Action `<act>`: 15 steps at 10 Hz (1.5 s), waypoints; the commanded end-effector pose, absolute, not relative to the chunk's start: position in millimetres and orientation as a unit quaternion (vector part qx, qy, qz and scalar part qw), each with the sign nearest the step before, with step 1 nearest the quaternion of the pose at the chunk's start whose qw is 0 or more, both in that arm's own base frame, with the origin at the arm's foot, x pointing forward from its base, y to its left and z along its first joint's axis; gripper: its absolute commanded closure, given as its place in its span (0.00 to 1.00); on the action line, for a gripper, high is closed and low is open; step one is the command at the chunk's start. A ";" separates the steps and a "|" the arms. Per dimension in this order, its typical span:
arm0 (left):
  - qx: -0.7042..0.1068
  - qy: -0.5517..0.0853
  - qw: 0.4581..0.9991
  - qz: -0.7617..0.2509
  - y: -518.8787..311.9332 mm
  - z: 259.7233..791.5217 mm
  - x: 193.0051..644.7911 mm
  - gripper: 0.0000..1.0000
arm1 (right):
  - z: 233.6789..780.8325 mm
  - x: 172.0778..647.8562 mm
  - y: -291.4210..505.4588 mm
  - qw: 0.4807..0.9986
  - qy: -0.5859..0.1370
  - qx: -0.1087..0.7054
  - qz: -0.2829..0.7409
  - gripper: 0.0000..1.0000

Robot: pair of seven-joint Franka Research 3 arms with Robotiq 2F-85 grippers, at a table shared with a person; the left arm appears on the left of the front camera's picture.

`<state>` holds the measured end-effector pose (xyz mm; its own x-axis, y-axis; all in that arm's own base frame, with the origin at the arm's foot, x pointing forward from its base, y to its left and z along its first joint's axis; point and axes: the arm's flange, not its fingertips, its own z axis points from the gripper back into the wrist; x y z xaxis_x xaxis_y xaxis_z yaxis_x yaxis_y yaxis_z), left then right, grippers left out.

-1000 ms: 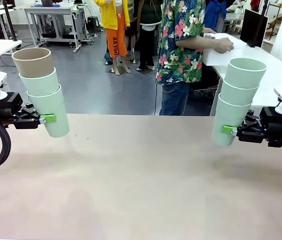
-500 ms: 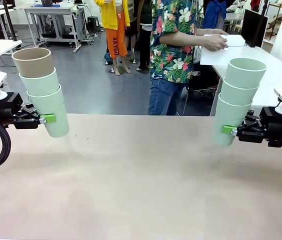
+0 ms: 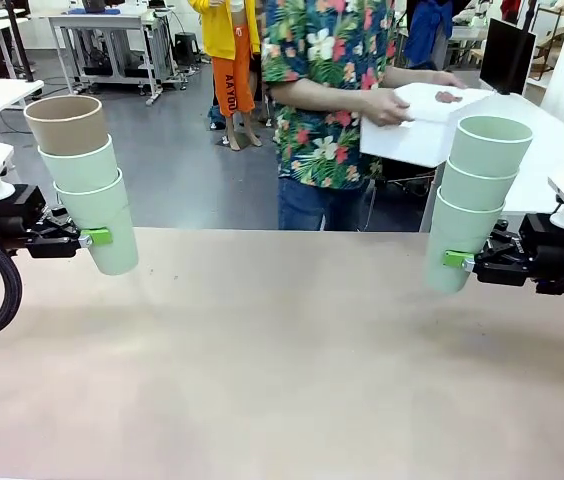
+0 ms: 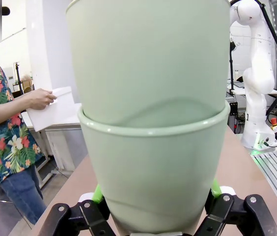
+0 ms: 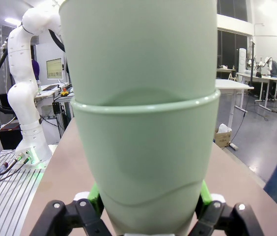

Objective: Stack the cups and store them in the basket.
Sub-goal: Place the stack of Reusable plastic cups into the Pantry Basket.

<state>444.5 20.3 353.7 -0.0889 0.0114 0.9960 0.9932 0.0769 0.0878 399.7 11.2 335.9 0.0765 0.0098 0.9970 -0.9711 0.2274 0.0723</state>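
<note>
Clamping, with the left gripper (image 3: 97, 237) at nine o'clock in the front view, the bottom cup of the left stack (image 3: 87, 185): two mint green cups topped by a tan-brown cup (image 3: 65, 122). Squeezing, with the right gripper (image 3: 452, 259) at three o'clock, the lowest cup of the right stack (image 3: 477, 190), three mint green cups. Holding both stacks aloft above the bare table (image 3: 282, 370), mouths up and leaning slightly outward, probably waiting for somewhere to put them. Seeing, at one o'clock beyond the table's far edge, the white basket (image 3: 407, 140) in a person's hand (image 3: 387, 107), not yet set down. Pressing green pads (image 4: 97, 193) against the lowest cup's sides in the left wrist view, likely low so the nested cups above sit secure.
</note>
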 end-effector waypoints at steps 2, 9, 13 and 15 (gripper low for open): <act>-0.461 -0.549 0.488 -0.498 20.7 358.3 443.5 0.14 | 339.9 402.0 10.6 0.574 -0.533 0.451 0.427 0.15; -0.461 -0.549 0.488 -0.498 20.7 358.3 443.5 0.14 | 339.9 402.0 10.6 0.574 -0.533 0.451 0.427 0.15; -0.461 -0.549 0.488 -0.498 20.7 358.3 443.5 0.14 | 339.9 402.0 10.6 0.574 -0.533 0.451 0.427 0.15; -0.461 -0.549 0.488 -0.498 20.7 358.3 443.5 0.14 | 339.9 402.0 10.6 0.574 -0.533 0.451 0.427 0.15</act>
<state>444.5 20.3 353.7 -0.0889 0.0114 0.9960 0.9932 0.0770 0.0878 399.7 11.2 335.9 0.0765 0.0098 0.9970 -0.9711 0.2274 0.0723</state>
